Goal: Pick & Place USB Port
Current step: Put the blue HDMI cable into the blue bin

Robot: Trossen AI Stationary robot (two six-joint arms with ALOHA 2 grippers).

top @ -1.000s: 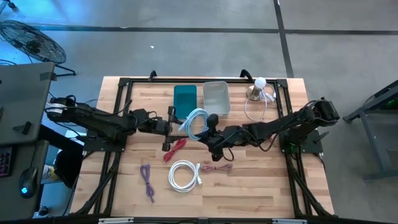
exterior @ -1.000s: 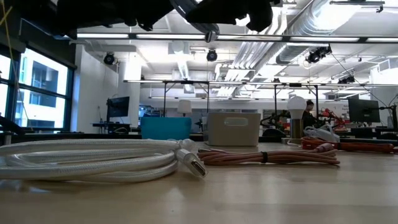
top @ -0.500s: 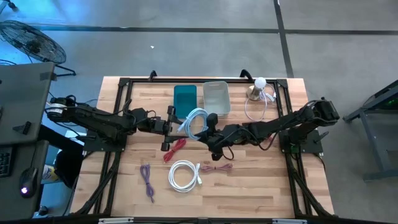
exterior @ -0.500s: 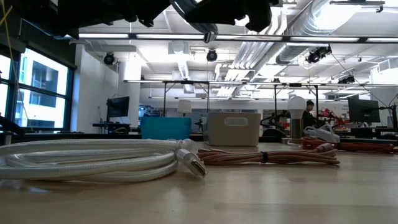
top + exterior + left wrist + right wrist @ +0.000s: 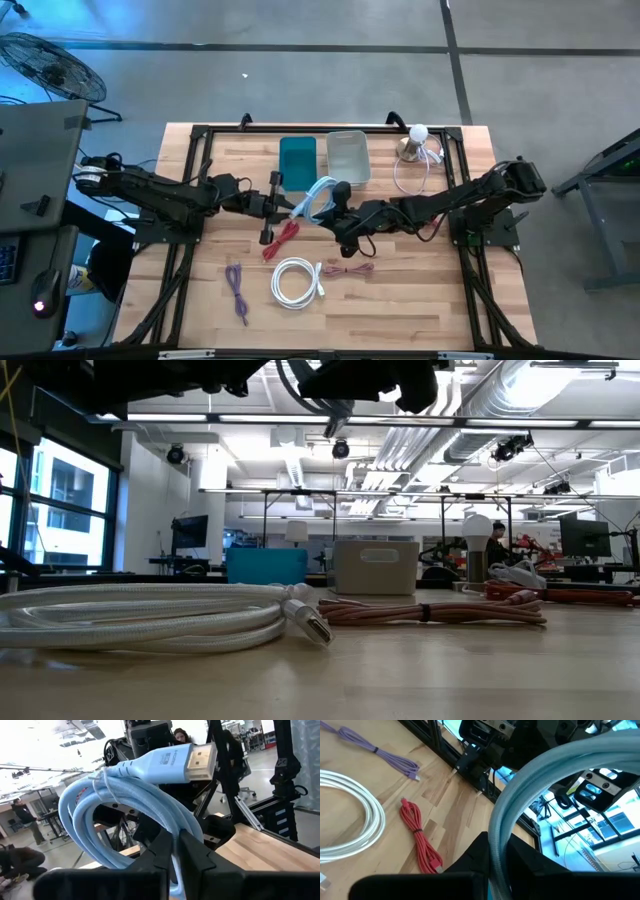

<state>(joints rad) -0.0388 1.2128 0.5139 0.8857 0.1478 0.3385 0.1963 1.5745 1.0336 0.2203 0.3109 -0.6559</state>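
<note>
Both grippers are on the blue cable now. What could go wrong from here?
1. Left gripper and right gripper both pinch the blue cable, held above the table. If they pull apart, the tied coil may stretch or slip out of the fingers.
2. The red cable lies right below; a drop could tangle the two.
3. The teal bin and grey bin sit side by side, so a loose release could land in the wrong one.

I record on my tabletop (image 5: 420,300): a bulb lamp (image 5: 414,141) at the far right corner; a white coil (image 5: 296,281) and a pink bundle (image 5: 346,268) toward the near edge; a purple cable (image 5: 237,291) toward the near left corner; a red cable (image 5: 281,241) mid-table.
</note>
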